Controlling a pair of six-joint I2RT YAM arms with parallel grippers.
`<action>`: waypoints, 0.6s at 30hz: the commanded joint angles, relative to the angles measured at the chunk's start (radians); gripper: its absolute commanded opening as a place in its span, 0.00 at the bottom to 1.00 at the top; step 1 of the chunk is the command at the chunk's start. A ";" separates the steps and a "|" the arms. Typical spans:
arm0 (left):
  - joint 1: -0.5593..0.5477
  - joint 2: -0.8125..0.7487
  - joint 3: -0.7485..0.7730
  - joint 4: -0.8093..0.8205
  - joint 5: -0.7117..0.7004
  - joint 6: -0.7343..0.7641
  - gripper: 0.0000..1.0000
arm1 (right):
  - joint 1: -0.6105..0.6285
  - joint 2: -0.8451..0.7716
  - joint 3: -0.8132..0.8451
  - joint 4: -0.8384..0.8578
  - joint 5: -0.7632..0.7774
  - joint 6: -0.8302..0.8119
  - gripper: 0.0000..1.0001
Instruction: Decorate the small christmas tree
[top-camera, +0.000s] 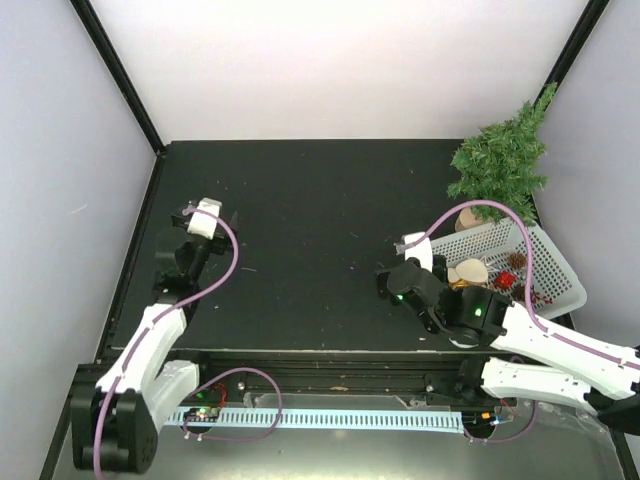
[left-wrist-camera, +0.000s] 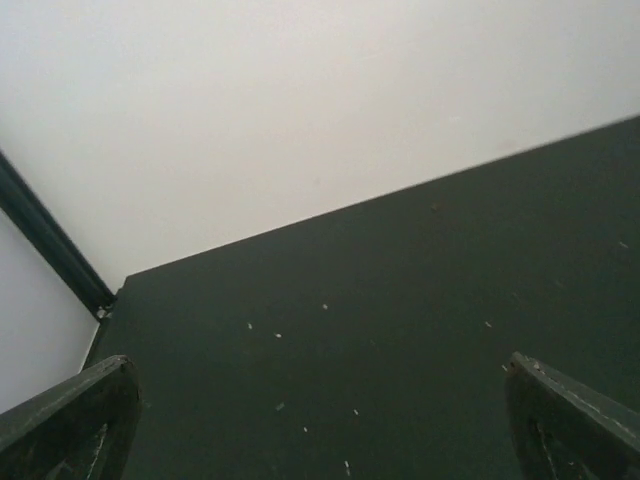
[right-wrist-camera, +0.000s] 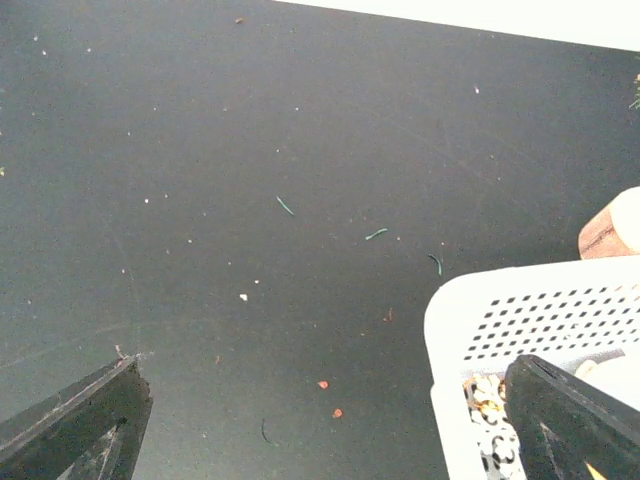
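The small christmas tree (top-camera: 500, 160) stands at the desk's (top-camera: 300, 230) two o'clock corner, beside the white basket (top-camera: 545, 255). Left jaws and right jaws are released, empty. We should centre the right jaws over one ornament (top-camera: 470, 270) before clenching.

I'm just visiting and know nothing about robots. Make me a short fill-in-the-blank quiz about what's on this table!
1. The small christmas tree is at the far ____ corner of the table.
2. The perforated basket of decorations is ____ in colour.
3. The left end effector and the right end effector hold nothing; both are ____.

Missing words: right; white; open.
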 joint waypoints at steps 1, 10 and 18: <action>-0.005 -0.203 0.051 -0.418 0.150 0.130 0.99 | 0.013 -0.024 0.015 -0.070 -0.009 0.029 0.97; -0.005 -0.410 0.276 -1.002 0.364 0.294 0.99 | 0.016 -0.096 0.090 -0.324 0.068 0.192 0.96; -0.006 -0.342 0.438 -1.352 0.646 0.443 0.99 | 0.014 -0.174 0.176 -0.440 0.178 0.232 1.00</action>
